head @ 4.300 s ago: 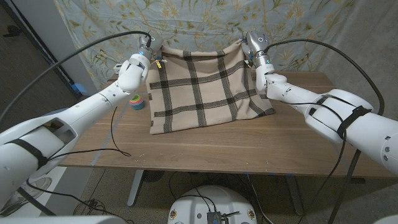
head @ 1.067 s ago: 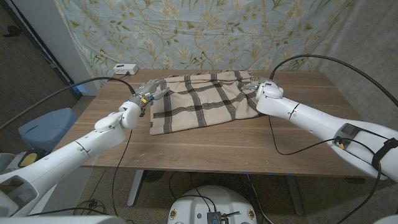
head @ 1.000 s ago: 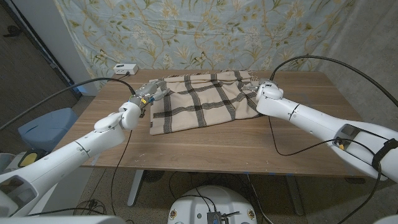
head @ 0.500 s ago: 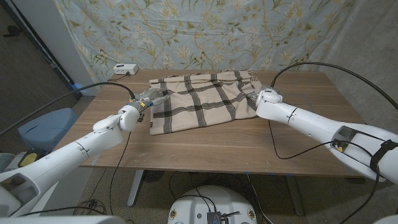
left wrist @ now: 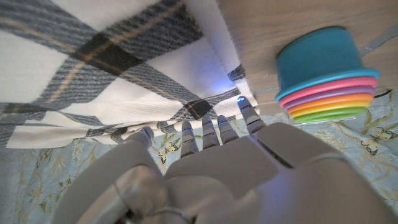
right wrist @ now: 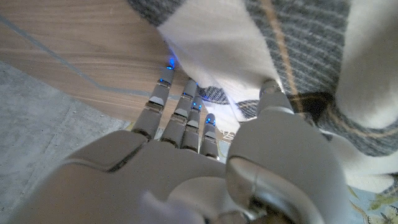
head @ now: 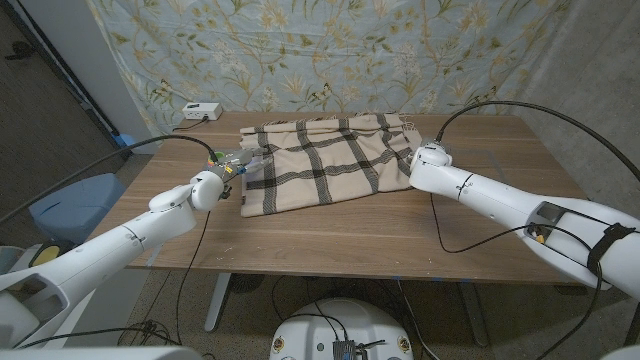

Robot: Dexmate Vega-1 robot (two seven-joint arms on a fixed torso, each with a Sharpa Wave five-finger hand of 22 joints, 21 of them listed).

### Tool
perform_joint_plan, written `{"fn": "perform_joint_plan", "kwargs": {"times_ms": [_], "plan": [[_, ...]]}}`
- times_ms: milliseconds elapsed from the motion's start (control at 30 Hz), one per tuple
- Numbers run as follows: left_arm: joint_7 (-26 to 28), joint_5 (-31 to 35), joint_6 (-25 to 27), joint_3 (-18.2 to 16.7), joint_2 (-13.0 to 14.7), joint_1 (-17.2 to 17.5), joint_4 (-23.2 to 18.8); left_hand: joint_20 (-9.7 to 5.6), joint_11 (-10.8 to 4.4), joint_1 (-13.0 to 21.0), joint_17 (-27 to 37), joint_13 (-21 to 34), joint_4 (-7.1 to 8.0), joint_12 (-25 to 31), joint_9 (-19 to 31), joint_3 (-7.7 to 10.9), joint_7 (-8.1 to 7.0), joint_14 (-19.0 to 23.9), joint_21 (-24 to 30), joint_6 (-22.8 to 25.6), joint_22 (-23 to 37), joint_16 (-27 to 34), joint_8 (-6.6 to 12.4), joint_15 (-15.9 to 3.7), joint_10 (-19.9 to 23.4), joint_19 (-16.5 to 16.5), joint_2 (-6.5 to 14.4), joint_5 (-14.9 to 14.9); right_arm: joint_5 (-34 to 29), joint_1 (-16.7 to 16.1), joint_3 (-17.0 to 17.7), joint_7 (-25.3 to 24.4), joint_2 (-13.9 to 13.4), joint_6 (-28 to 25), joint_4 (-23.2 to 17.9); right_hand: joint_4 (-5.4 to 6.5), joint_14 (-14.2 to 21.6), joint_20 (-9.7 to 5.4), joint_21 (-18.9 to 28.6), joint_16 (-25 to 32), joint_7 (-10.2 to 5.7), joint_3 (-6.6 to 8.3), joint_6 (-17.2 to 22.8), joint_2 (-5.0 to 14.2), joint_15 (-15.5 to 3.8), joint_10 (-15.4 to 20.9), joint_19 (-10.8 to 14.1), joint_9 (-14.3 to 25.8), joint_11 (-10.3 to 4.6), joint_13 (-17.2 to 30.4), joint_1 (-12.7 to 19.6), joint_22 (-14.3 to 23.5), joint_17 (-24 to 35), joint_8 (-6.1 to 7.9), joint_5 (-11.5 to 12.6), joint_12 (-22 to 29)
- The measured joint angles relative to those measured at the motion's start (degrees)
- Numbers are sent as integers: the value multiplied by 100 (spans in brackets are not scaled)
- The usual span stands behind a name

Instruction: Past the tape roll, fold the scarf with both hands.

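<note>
The beige plaid scarf (head: 325, 160) lies folded on the wooden table (head: 330, 235), its far edge bunched in ridges. My left hand (head: 236, 167) is at the scarf's left edge, fingers (left wrist: 214, 127) straight and apart, their tips at the fringe of the scarf (left wrist: 112, 68) with nothing held. The stack of nesting cups (left wrist: 323, 71), teal with rainbow bands, stands on the table just beside that hand. My right hand (head: 426, 157) is at the scarf's right edge. A corner of the scarf (right wrist: 261, 43) lies in the wide gap between its thumb and its fingers (right wrist: 180, 99), unpinched.
A small white box (head: 202, 110) sits at the table's far left corner. A floral cloth (head: 330, 50) hangs behind the table. A blue bin (head: 70, 205) stands on the floor to the left. Black cables trail from both arms over the table.
Earlier both hands held the scarf's top edge up in the air. It now lies folded on the table, and both hands have drawn back a little toward the near side.
</note>
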Motion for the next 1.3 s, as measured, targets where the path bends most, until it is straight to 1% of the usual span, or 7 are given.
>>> {"fn": "perform_joint_plan", "kwargs": {"times_ms": [33, 133, 300, 467, 667, 900, 1300], "plan": [[-10, 6, 7, 15, -8, -18, 17, 0, -5, -9, 0, 1, 0, 0, 0, 0, 1, -10, 0, -45, 0, 0, 0, -10, -5, 0, -10, 0, 6, -59, 48, -107, -15, 114, -50, -25, 319, -195, 56, 334, -15, 22, 167, 15, -97, 193, 214, 5, -85, 70, 184, 5, 651, 0, 0, 142], [-31, 24, 37, 51, -26, -62, 72, -13, -5, -9, 0, 1, 0, 0, 0, 0, 0, -19, 0, -62, 0, 0, 0, -19, -5, 13, -9, 0, 84, -223, 193, -349, -55, 489, -173, -38, 674, -130, 223, 932, -32, 35, 498, 67, -169, 532, 296, 27, -206, 229, 512, 6, 1363, 0, 0, 471], [-58, 51, 61, 89, -54, -113, 129, -54, -9, -9, 0, 1, 0, 0, 0, 0, 20, -19, 0, -81, 0, 0, 0, -19, -46, -10, -9, 0, 267, -521, 544, -570, -130, 1039, -330, -43, 986, -457, 410, 1146, 3, 41, 616, 123, -254, 628, 879, 39, -245, 315, 717, 243, 1556, 1, 0, 638], [-86, 71, 69, 146, -94, -186, 213, -85, -6, -69, 0, 1, 0, 0, 0, 0, -1, -18, 0, -123, 0, 0, 0, -19, -50, 21, -9, 0, 615, -766, 926, -767, -155, 1759, -410, -194, 1587, -749, 792, 1571, -17, 262, 937, 92, -416, 725, 1242, 85, -234, 444, 1713, 412, 1988, 1, -39, 909], [-103, 79, 69, 184, -120, -230, 270, -85, -24, -69, 0, 1, 22, 0, 0, 22, 12, -49, -36, -135, -1, 0, 0, -50, -68, 21, -9, 0, 710, -844, 1106, -836, -87, 1916, -380, -72, 2156, -1177, 1672, 2117, -139, 442, 2667, 197, -629, 1626, 1314, 161, -316, 661, 2916, 829, 2995, 356, -462, 1542], [-145, 124, 74, 255, -148, -302, 342, -115, -55, -146, 0, 0, 3, 0, 0, 85, 280, -81, -37, -68, 27, 0, 25, -83, -99, 52, -40, 44, 713, -949, 1288, -1271, 122, 1924, -271, 24, 2418, -1162, 2209, 2185, -87, 489, 3943, 271, -729, 2156, 1180, 197, -278, 896, 3035, 985, 3545, 577, -697, 1990], [-286, 352, 172, 439, -195, -450, 445, -205, -211, -220, -28, -15, 24, 26, 0, 183, 575, 34, -37, 85, 27, 44, 67, -215, -48, 248, -55, 89, 579, -1297, 1780, -2708, 573, 2704, 6, 24, 2606, -1140, 2403, 2186, -53, 489, 4199, 241, -812, 2257, 1157, 207, -195, 896, 3065, 951, 3787, 584, -701, 2109]]}}
